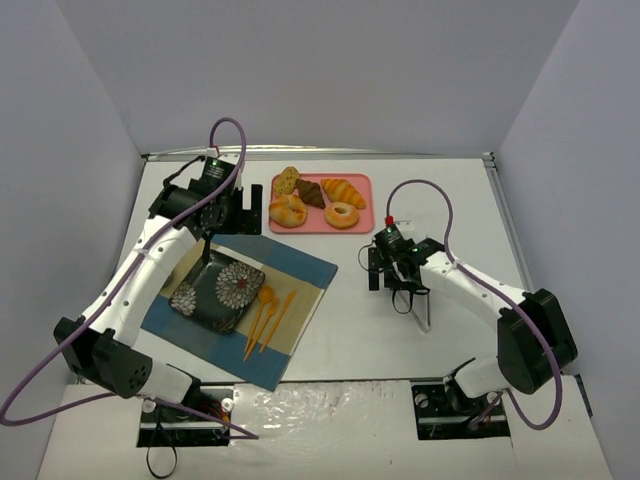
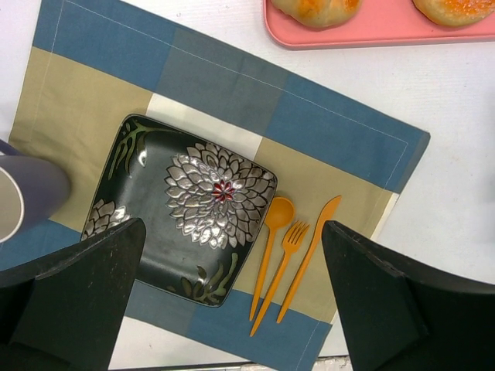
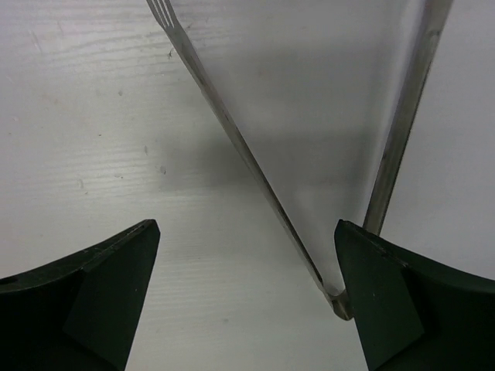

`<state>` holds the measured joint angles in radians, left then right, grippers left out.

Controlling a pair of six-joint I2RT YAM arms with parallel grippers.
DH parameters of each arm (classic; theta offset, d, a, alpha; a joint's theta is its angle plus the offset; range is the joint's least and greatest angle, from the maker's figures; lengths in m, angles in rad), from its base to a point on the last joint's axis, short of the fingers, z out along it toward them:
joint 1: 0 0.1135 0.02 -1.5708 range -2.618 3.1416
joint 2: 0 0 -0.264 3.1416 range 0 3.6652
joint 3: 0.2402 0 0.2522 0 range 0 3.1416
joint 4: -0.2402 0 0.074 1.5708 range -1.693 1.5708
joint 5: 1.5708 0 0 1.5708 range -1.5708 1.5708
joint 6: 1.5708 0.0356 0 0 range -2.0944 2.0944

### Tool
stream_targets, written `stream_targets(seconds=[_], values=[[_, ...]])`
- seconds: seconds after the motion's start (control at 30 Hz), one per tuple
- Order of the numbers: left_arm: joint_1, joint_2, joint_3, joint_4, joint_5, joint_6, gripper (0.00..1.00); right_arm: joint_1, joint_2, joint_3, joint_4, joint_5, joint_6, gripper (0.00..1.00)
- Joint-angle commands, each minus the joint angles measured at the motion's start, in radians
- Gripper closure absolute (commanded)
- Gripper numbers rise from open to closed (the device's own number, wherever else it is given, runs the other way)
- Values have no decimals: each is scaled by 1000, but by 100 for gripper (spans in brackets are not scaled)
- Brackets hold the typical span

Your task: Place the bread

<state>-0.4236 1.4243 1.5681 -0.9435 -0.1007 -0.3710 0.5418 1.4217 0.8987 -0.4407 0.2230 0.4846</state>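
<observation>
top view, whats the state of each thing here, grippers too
dark brown wedge-shaped bread: lying on the pink plastic tray, not gripped
black floral square plate: empty, flat on the checked placemat
metal tongs: lying spread open on the table, not gripped
left gripper: jaws open, empty, above the plate
right gripper: jaws open, empty, above the tongs

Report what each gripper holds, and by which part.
Nothing is held. The left gripper is open above the plate; the right gripper is open over the tongs lying on the table.
</observation>
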Motion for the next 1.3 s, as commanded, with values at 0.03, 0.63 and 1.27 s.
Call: stream_targets(seconds=[0.03,0.63,1.27], values=[[0,-68,18,-7,-10,9,3,17,28,-65,98,65,64,10],[0,-97,-8,-12,-14,0,3,22,127,-9,127,88,75,43],[0,-75,10,-15,-25,29,3,-131,207,36,185,-37,103,77]])
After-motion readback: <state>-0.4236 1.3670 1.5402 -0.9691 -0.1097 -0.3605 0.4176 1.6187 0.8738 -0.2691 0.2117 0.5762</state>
